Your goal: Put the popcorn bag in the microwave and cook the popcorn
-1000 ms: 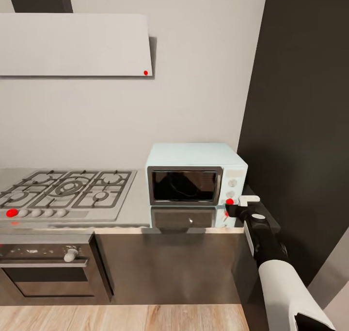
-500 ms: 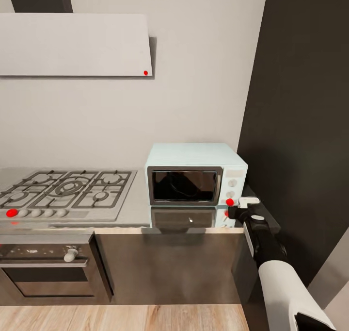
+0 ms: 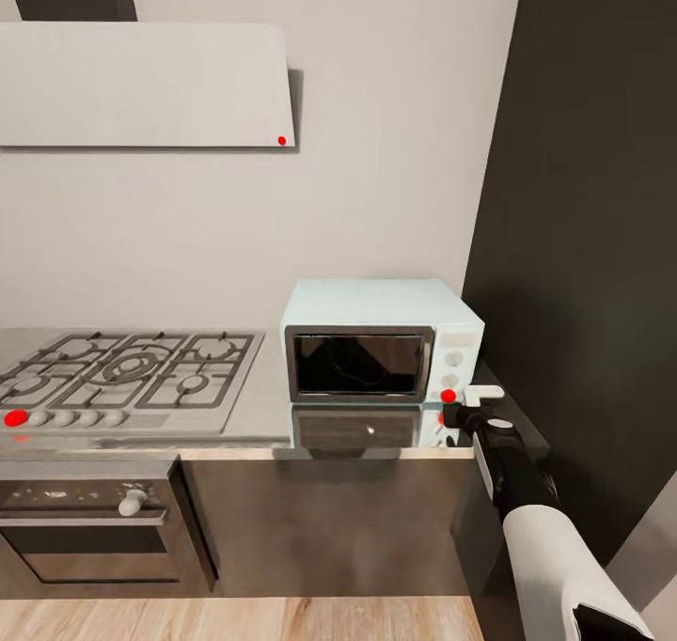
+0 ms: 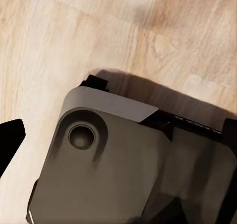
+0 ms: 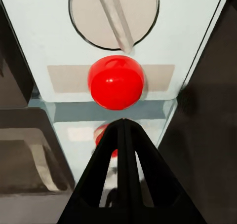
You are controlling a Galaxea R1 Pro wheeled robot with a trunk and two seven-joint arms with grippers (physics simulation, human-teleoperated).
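From the head, the microwave [image 3: 381,340] sat on the countertop [image 3: 254,415], door shut; the right gripper [image 3: 467,406] hovered at its 4 o'clock corner by the red button [image 3: 448,396]. The popcorn bag's place could not be told.

At the right wrist, fingers [image 5: 123,174] pressed together pointed at the button [image 5: 116,82]; a straight, centred push seemed best.

At the left wrist, floor [image 4: 74,31]; that gripper's state could not be told.

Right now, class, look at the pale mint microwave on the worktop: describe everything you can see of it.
The small pale blue-mint box microwave stands upright on the glossy grey countertop, right of the gas hob, against the white wall. Its dark glass door, framed in silver, is closed. A white panel on its right side carries round knobs and a red button at the bottom. The right claw, fingers closed together, points at that button from just in front; contact cannot be told.
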